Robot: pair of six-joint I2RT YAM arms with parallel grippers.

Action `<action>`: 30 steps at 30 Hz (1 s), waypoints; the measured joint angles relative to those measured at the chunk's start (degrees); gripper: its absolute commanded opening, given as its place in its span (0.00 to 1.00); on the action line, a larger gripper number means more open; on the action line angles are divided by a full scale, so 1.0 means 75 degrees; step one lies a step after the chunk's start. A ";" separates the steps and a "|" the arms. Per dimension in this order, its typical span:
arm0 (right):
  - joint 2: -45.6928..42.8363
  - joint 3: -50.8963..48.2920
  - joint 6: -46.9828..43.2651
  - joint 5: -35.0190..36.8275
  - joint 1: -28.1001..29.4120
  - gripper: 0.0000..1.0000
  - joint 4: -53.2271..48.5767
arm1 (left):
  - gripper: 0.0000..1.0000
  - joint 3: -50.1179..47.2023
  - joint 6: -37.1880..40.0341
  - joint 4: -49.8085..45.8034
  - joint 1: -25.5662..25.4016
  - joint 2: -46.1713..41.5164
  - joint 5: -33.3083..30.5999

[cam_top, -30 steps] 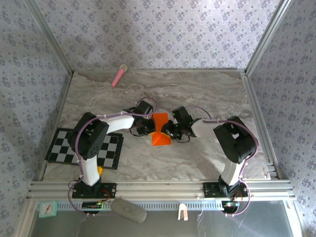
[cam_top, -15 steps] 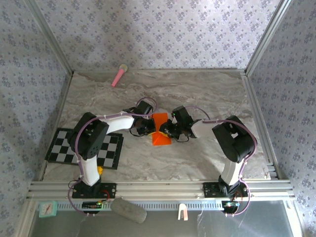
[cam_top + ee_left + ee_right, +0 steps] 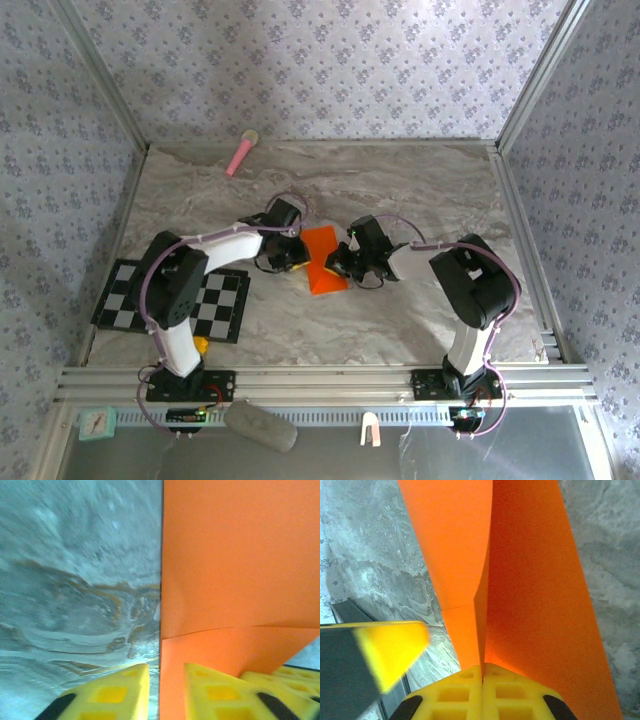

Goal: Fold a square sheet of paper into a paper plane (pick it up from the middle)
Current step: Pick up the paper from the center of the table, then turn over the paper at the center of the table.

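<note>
Flowered wallpaper (image 3: 330,60) closes round a marbled tabletop (image 3: 420,190), with a checkered mat (image 3: 215,310) at its left edge. Our left gripper (image 3: 165,672) has just parted its fingers beside the orange paper (image 3: 322,258), which lies part-folded mid-table. The right gripper (image 3: 482,672) has pinched shut on a raised fold, so we judge the hold is passing rightward.

Right gripper (image 3: 482,672), yellow ribbed fingers (image 3: 455,695) pinched tight on thin bright orange paper sheet (image 3: 535,590), centre crease raised, grey marbled tabletop (image 3: 365,555) beneath

Orange paper (image 3: 240,570) partly off-frame
</note>
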 measured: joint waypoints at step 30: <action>-0.1990 0.0003 0.1055 -0.2072 -0.0848 0.02 0.2911 | 0.82 -0.2451 -0.2378 0.5750 0.0533 -0.3290 0.3124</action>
